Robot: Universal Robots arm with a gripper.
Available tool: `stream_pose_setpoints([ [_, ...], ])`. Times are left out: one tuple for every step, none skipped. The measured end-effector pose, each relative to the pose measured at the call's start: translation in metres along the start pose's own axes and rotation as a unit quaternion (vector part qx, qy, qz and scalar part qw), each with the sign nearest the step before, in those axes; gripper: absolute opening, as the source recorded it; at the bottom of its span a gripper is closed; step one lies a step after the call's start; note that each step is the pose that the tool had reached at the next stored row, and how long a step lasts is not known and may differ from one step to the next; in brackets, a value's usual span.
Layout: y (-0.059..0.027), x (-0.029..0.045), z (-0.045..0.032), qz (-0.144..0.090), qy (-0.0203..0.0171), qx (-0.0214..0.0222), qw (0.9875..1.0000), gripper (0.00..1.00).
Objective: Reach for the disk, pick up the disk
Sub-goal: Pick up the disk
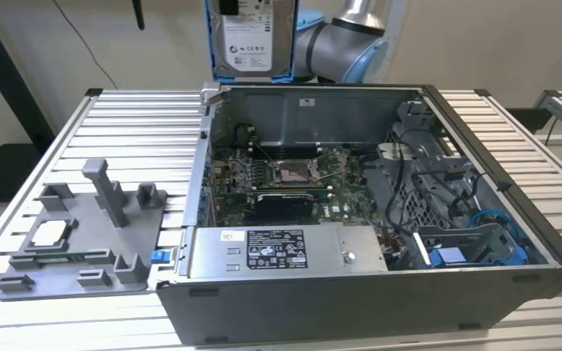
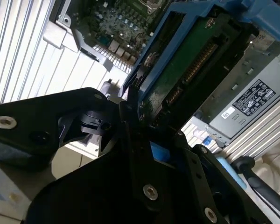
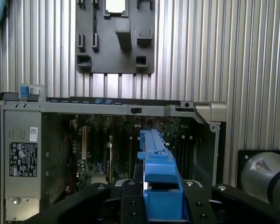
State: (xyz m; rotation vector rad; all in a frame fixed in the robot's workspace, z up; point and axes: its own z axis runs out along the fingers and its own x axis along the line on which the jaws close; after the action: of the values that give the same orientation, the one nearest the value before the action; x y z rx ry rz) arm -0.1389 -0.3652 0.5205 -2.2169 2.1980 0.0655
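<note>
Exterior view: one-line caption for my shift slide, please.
The disk held upright over the open computer case, label toward the camera, the arm behind it.

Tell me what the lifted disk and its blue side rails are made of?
The rectangular silver-grey disk looks like metal: dull grey sheen around its white label. Its blue side rails seem moulded plastic: solid colour, smooth rounded edges.

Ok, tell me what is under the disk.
The disk, held up by the gripper, hangs over the open computer case; its motherboard shows below. The disk's blue rail covers part of the board.
</note>
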Motion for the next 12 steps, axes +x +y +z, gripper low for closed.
stream_pose_setpoints([
  [-0.0029,0.0000,-0.0001,0.000,0.0000,0.0000,1.0000,0.00],
  [-0.0058,0.0000,-0.0001,0.000,0.0000,0.0000,1.0000,0.00],
  [-0.0087,0.0001,-0.0001,0.000,0.0000,0.0000,1.0000,0.00],
  [-0.0118,0.0001,-0.0002,0.000,0.0000,0.0000,1.0000,0.00],
  [-0.0147,0.0001,-0.0002,0.000,0.0000,0.0000,1.0000,0.00],
  [-0.0176,0.0001,-0.0003,0.000,0.0000,0.0000,1.0000,0.00],
  [-0.0204,0.0002,-0.0003,0.000,0.0000,0.0000,1.0000,0.00],
  [-0.0237,0.0002,-0.0004,0.000,0.0000,0.0000,1.0000,0.00],
  [-0.0267,0.0002,-0.0004,0.000,0.0000,0.0000,1.0000,0.00],
  [-0.0297,0.0002,-0.0005,0.000,0.0000,0.0000,1.0000,0.00],
  [-0.0328,0.0003,-0.0005,0.000,0.0000,0.0000,1.0000,0.00],
  [-0.0358,0.0003,-0.0006,0.000,0.0000,0.0000,1.0000,0.00],
])
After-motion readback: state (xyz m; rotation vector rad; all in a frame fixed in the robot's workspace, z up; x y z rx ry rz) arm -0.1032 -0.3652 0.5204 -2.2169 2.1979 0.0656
